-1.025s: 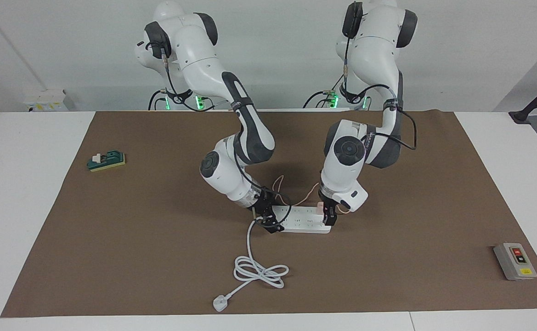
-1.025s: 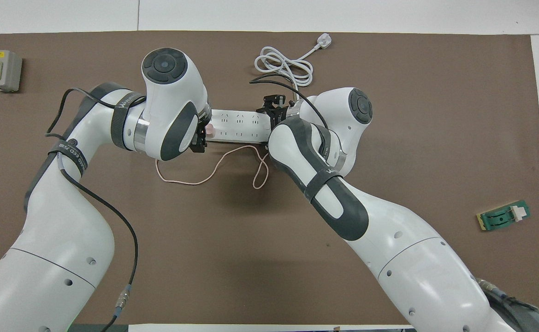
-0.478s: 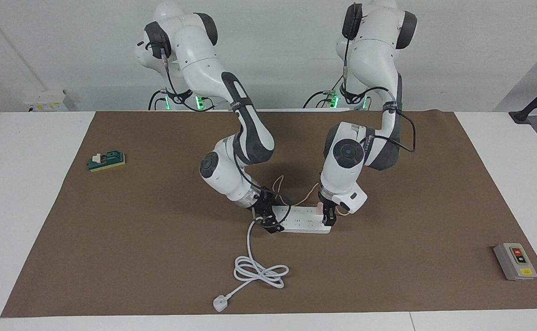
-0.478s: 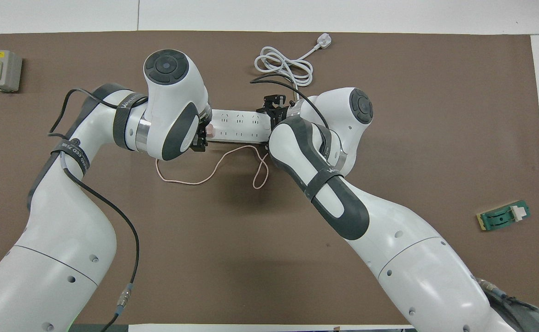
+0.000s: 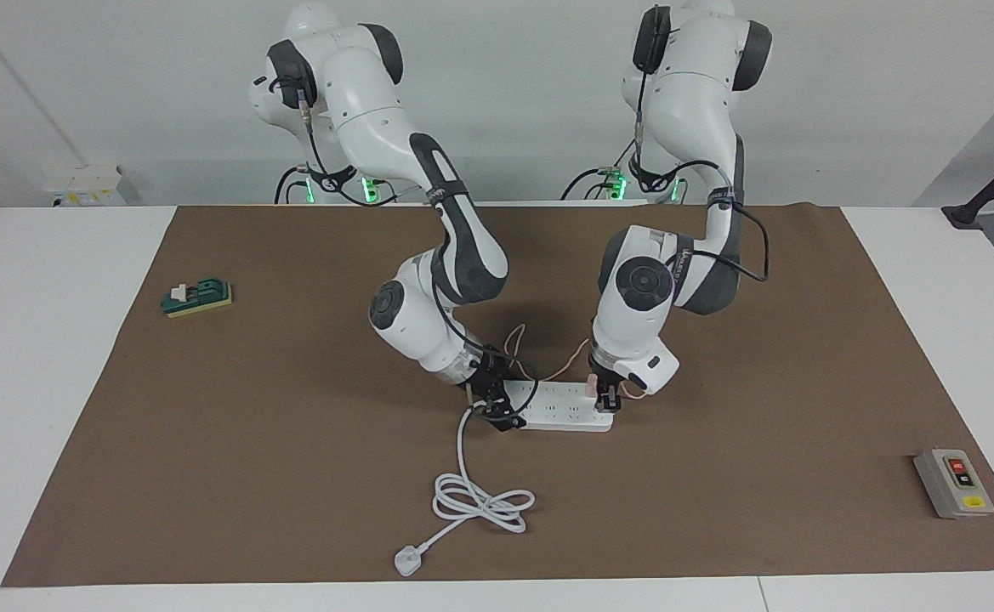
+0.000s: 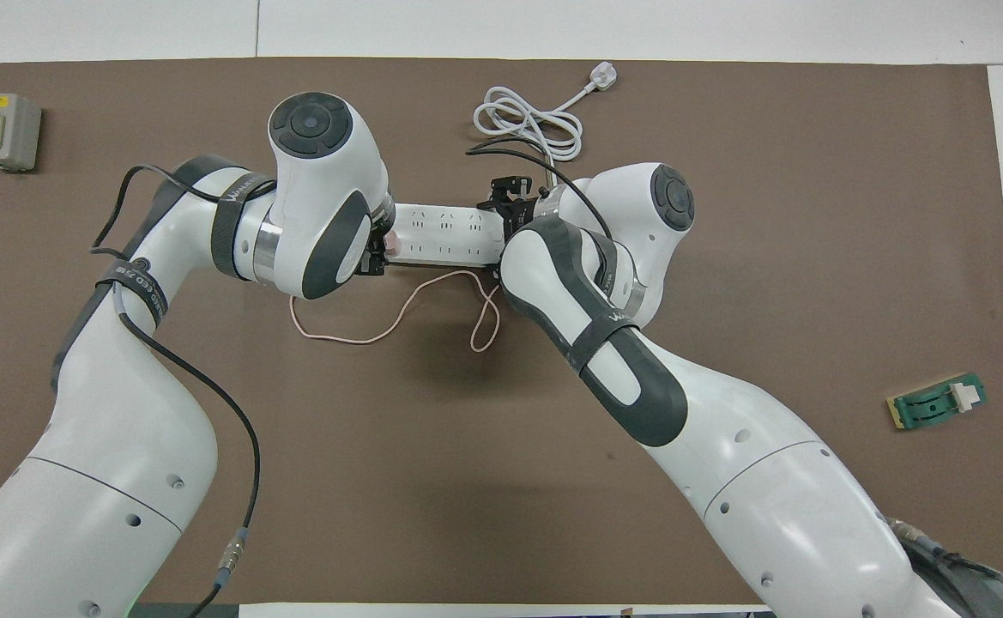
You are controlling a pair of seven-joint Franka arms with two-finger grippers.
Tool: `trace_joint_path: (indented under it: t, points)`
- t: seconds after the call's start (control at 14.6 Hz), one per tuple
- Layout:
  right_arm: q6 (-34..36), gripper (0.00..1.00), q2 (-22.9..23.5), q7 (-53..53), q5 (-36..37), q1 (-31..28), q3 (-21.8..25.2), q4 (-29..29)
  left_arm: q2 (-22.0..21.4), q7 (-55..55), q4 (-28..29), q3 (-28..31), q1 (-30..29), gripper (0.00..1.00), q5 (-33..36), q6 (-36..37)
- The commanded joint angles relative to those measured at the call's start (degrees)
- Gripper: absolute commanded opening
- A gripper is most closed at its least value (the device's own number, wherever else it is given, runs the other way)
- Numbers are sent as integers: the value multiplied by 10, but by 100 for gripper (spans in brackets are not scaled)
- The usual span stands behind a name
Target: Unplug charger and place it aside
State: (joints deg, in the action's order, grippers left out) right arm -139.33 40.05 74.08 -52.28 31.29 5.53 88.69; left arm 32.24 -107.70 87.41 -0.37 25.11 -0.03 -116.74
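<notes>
- Brown matting [image 5: 292, 476] covers our white desk [image 5: 54, 357], and a white wall stands at the robots' backs.
- Our left jaws [image 5: 606, 398] are down at the power strip [image 5: 560, 408], at its end toward the left arm's side. They straddle the charger [image 5: 592, 384], a pale pink cube plugged into that end; we cannot tell whether they have closed on it.
- From between those jaws the charger's thin pink cable [image 6: 355, 330] trails in loops over the matting, nearer the robots than the strip.
- Our right jaws [image 5: 497, 406] sit on the strip's other end, where its thick white cord [image 5: 475, 497] leaves; how wide they stand we cannot tell.
- Well clear of both jaws lie a grey switch box [image 5: 953, 483] and a green part [image 5: 199, 297].
</notes>
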Motion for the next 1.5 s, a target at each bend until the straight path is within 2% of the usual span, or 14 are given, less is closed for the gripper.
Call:
trace_joint_path:
  t: [0.0,0.07,0.96,1.16,1.43]
  points:
    - [-9,0,19,-25,-6,-7,-5,-6,-5,4,5,1,2,9,8,-3]
    - [-9,0,19,-25,-6,-7,-5,-6,-6,3,4,2,4,0,7,-2]
    - [-9,0,19,-26,-6,-7,-5,-6,-9,7,0,2,6,0,8,1]
    - [-10,0,19,-26,-6,-6,-5,-6,-37,41,-15,3,6,0,9,45]
    - [-16,0,19,-26,-6,-5,-5,-6,-80,50,-89,6,1,0,8,188]
